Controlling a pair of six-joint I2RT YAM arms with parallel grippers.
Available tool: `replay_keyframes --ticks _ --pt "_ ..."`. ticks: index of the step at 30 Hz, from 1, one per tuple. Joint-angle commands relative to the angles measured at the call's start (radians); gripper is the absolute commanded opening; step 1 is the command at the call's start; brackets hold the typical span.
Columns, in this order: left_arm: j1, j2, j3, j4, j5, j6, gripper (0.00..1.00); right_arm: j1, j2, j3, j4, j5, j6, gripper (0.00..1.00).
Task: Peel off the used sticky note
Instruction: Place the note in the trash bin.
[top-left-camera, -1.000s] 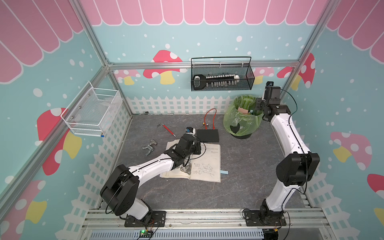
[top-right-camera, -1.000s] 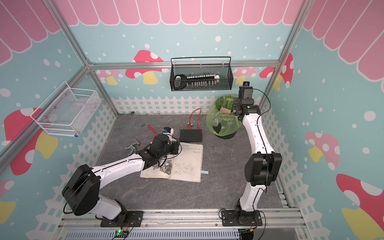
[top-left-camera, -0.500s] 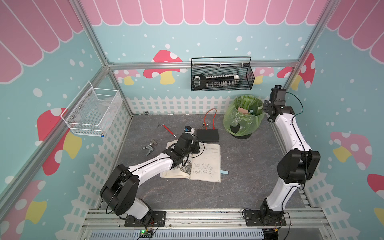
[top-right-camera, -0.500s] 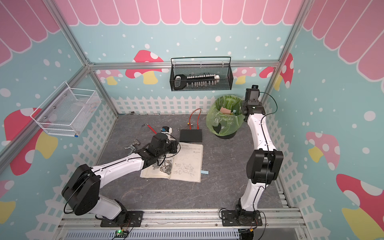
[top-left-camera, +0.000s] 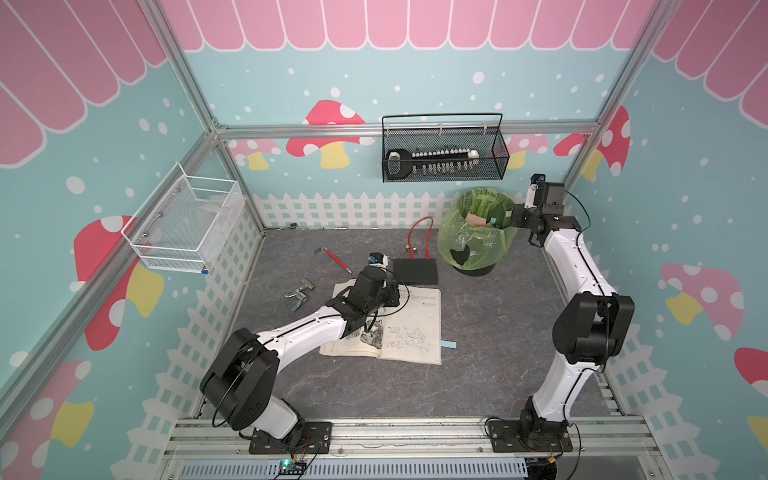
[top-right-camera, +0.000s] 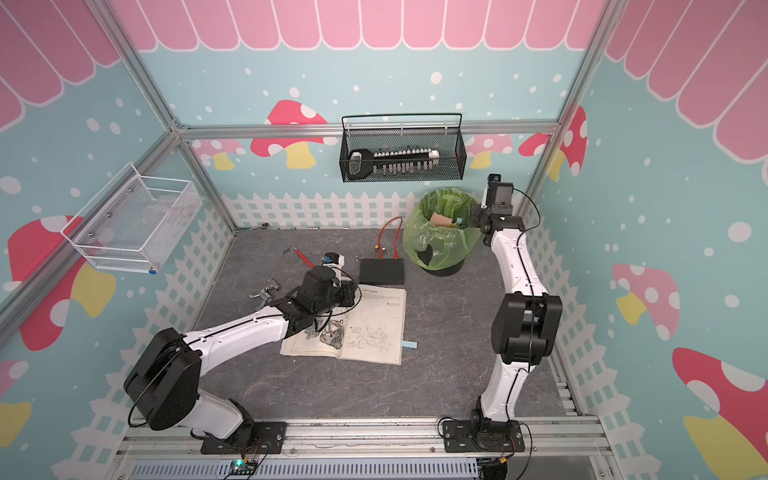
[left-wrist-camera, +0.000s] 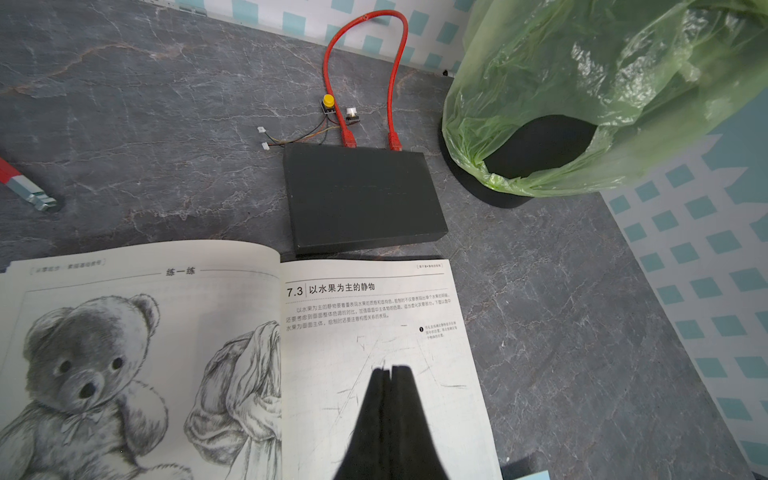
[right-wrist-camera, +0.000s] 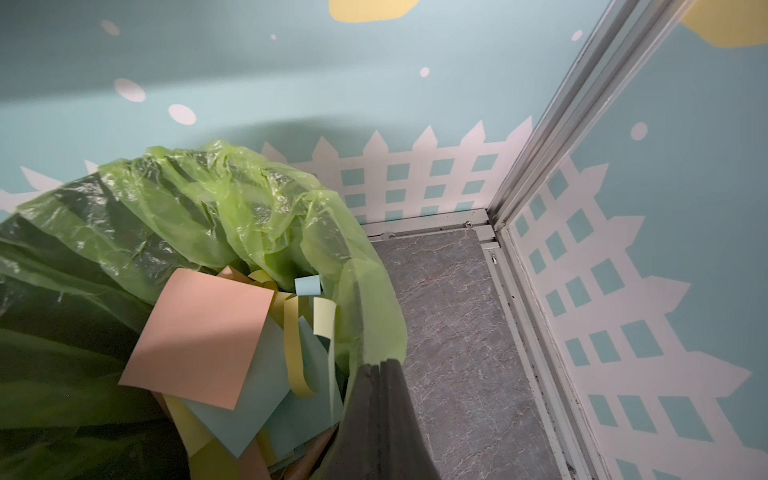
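Both shut and empty: left gripper (left-wrist-camera: 388, 369) hovers over the book (left-wrist-camera: 166, 332), right gripper (right-wrist-camera: 380, 362) hangs by the bin (right-wrist-camera: 208, 199).

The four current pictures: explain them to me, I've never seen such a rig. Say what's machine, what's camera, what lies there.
Two robot arms stand bolted at the front of a grey table. Both top views look down on the whole scene from nearly one spot. The other two come from cameras on the arms' wrists, looking along each claw. The left claw is shut over an open book of drawings, holding nothing. The right claw is shut too, empty, at the rim of a green-bagged bin with discarded paper notes inside. Also there: a black box, a red-handled tool, a metal part, and a blue sticky note at the book's edge.
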Motion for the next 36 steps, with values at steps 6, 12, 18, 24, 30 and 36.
replay_keyframes --ticks 6,12,18,24,30,36 --pt "0.005 -0.003 -0.009 0.011 0.013 -0.012 0.00 0.013 -0.068 -0.004 0.024 0.041 -0.015 0.00" --pt "0.006 0.009 -0.001 0.009 0.018 -0.013 0.00 0.015 -0.041 0.001 0.020 0.006 -0.007 0.00" --pt "0.005 0.006 -0.006 0.010 0.013 -0.011 0.00 0.035 -0.005 0.019 0.021 -0.038 -0.002 0.00" --pt "0.006 0.010 -0.001 0.010 0.015 -0.011 0.00 0.065 0.006 0.032 0.021 -0.078 0.003 0.00" --pt "0.006 -0.002 -0.012 0.010 0.014 -0.013 0.00 0.095 0.013 0.024 0.001 -0.077 0.007 0.00" --pt "0.007 -0.031 -0.031 0.009 0.010 -0.016 0.00 0.114 0.029 0.024 -0.009 -0.092 0.016 0.00"
